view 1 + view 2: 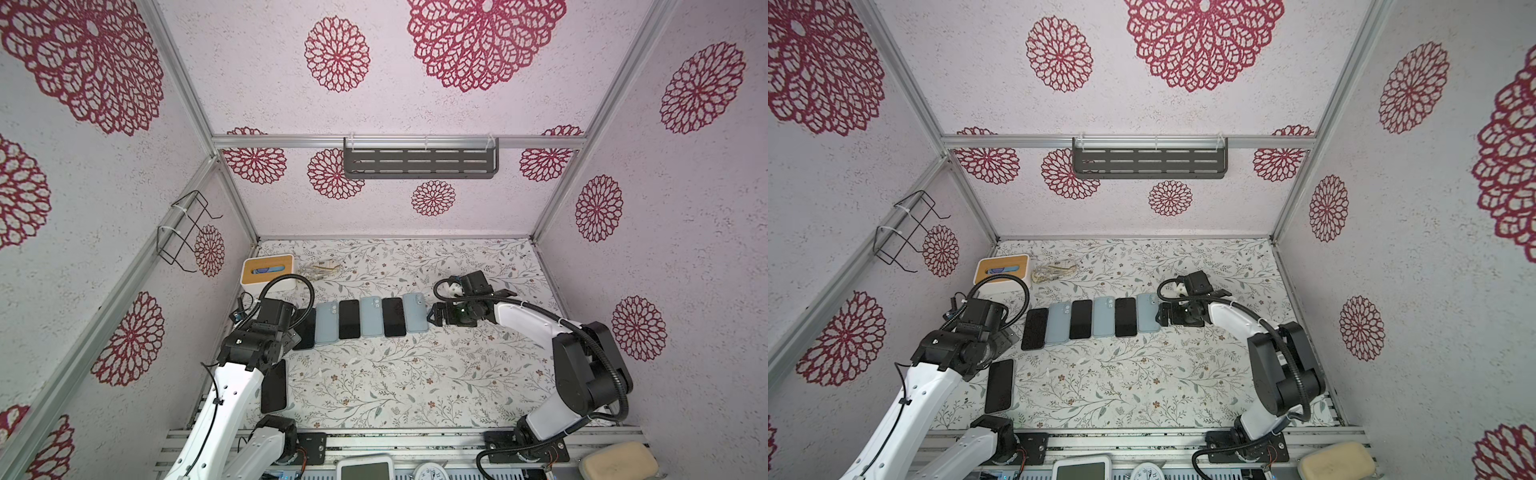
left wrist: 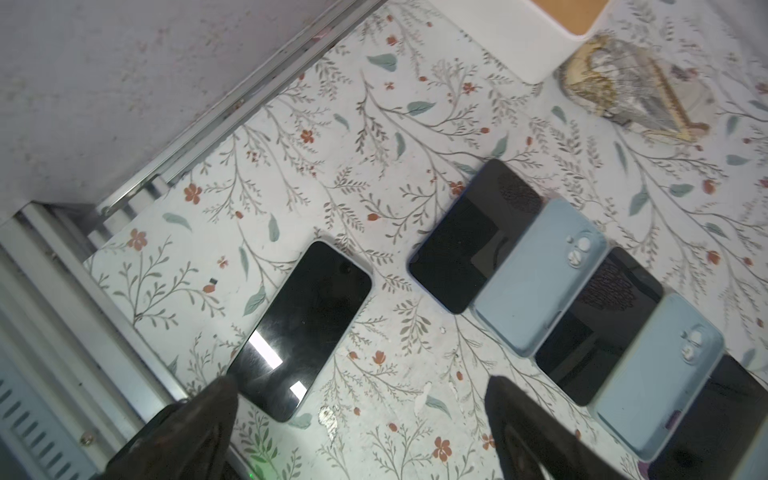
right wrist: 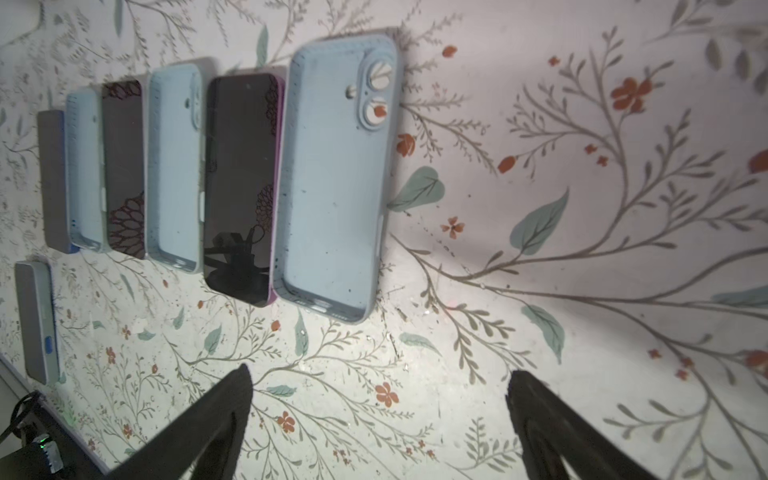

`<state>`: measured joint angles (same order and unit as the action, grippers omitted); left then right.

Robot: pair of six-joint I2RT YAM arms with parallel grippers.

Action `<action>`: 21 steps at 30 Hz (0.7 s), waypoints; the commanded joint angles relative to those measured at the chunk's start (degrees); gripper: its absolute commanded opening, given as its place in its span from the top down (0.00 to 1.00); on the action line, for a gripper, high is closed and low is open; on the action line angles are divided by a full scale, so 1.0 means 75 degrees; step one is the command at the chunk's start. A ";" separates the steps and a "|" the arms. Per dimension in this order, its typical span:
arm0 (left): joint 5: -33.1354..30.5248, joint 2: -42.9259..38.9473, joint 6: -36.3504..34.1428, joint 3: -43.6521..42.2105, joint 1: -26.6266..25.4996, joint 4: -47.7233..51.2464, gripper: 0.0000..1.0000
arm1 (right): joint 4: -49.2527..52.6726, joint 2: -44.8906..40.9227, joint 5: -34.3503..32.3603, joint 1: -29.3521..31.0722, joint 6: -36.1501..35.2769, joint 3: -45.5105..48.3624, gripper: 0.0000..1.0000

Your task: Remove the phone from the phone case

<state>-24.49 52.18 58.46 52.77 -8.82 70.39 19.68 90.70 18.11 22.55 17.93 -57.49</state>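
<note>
White textured walls (image 1: 374, 216), red floral medallions (image 1: 336, 54). Aluminium frame bars (image 1: 282, 142). Grey slotted shelf (image 1: 419, 164) on back wall. Black wire rack (image 1: 183, 232) on left wall. Leaf-and-flower print tabletop (image 1: 415, 374). Even light.

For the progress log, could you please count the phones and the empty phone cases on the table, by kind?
Black-screened phones: 4
Empty light blue phone cases: 3
Total: 7
</note>
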 commanded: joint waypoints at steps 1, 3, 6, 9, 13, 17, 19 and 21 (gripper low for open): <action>0.0184 0.0090 0.0350 -0.0080 -0.0018 0.0198 0.03 | -0.0459 -0.0295 0.0333 -0.0021 0.0316 0.0049 0.01; 0.0161 0.0366 0.0642 -0.0245 -0.0107 0.0310 0.03 | -0.0658 -0.0303 0.0583 -0.0022 0.0457 -0.0040 0.01; -0.0001 0.0785 0.1231 -0.0427 -0.0376 0.0655 0.03 | -0.0947 -0.0378 0.0725 -0.0022 0.0549 -0.0091 0.01; -0.0314 0.1179 0.1740 -0.0448 -0.0853 0.0896 0.03 | -0.1151 -0.0366 0.0870 -0.0024 0.0562 -0.0161 0.01; -0.0254 0.1883 0.2228 -0.0979 -0.1284 0.0660 0.03 | -0.1282 -0.0213 0.1144 -0.0032 0.0571 -0.0312 0.01; -0.0159 0.2299 0.2631 -0.1504 -0.1440 0.0379 0.03 | -0.1549 -0.0247 0.1383 -0.0050 0.0720 -0.0225 0.01; -0.0288 0.2327 0.2822 -0.1644 -0.1462 0.0425 0.03 | -0.1613 -0.0289 0.1452 -0.0042 0.0749 -0.0182 0.01; -0.0354 0.2269 0.2876 -0.1738 -0.1464 0.0418 0.03 | -0.1640 -0.0362 0.1459 -0.0045 0.0749 -0.0129 0.01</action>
<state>-25.47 69.91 76.69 40.03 -19.46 73.80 9.45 89.86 27.27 22.41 22.57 -57.84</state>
